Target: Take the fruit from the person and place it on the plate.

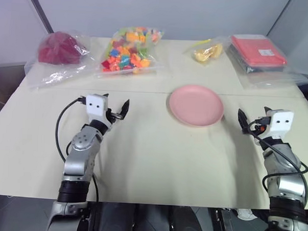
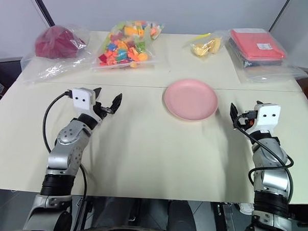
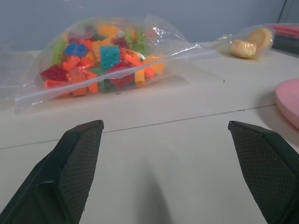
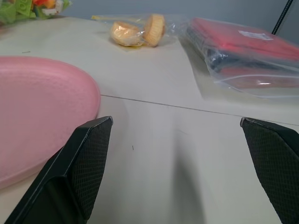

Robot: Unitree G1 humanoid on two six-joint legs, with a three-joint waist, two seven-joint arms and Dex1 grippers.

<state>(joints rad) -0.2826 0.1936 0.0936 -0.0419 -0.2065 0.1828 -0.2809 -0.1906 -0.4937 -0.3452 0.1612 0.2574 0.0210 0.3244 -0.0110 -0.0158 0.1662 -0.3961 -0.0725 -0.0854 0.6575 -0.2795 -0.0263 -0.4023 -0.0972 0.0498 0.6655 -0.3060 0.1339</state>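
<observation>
Both grippers, left and right, hover spread wide and empty over the table; pink plate lies between them, nearer the right

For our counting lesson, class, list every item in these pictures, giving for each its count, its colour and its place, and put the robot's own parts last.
table: one, cream, under everything.
plate: one, pink, mid-table, nearer the right gripper, nothing on it.
bag of building blocks: one, clear with many-coloured pieces, far side, left of centre.
bag with a dark red lump: one, clear, far left corner.
bag of pale yellow pieces: one, clear, far side, right of centre.
red flat pack: one, in clear plastic, far right corner.
left gripper: one, black fingers, open, over the table's left.
right gripper: one, black fingers, open, right of the plate.
</observation>
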